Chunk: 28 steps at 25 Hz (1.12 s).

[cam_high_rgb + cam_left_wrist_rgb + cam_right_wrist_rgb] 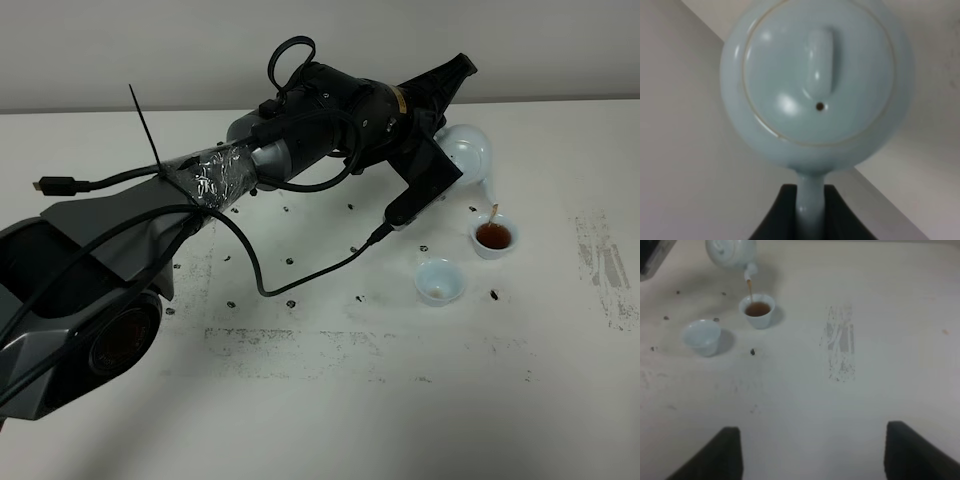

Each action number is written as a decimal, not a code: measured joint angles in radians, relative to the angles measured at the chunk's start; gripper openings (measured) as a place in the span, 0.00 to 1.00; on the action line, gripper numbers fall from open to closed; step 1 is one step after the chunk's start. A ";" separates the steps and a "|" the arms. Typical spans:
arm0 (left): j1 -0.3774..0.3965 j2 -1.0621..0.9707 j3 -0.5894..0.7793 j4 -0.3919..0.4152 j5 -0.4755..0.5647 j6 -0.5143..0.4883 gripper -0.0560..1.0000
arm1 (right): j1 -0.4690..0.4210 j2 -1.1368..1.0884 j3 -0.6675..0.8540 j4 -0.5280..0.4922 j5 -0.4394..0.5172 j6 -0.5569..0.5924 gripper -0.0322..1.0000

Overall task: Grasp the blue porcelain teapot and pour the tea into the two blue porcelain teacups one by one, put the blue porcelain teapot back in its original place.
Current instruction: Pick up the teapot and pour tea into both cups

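The blue porcelain teapot (466, 150) hangs tilted above the table, its spout down, and a thin brown stream runs from it into the farther teacup (493, 237), which holds tea. The nearer teacup (439, 281) stands empty beside it. My left gripper (809, 202) is shut on the teapot's handle, with the lid (817, 75) facing the wrist camera. In the right wrist view the teapot (731, 252), the tea-filled cup (758, 310) and the empty cup (701, 336) lie far ahead of my right gripper (822, 455), which is open and holds nothing.
The left arm (300, 140) reaches across the table's middle, trailing a black cable (262, 285). Small black specks dot the white tabletop. A grey scuffed patch (603, 265) marks the right side, also seen as a scuffed patch (841, 342) from the right wrist.
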 joint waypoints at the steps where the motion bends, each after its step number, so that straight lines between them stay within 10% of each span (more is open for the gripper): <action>1: 0.000 0.000 0.000 0.000 0.000 0.000 0.11 | 0.000 0.000 0.000 0.000 0.000 0.000 0.59; 20: 0.000 0.000 0.000 0.000 0.022 -0.031 0.11 | 0.000 0.000 0.000 0.000 0.000 0.000 0.59; 28: 0.000 0.000 0.000 0.000 0.043 -0.202 0.11 | 0.000 0.000 0.000 0.000 0.000 0.000 0.59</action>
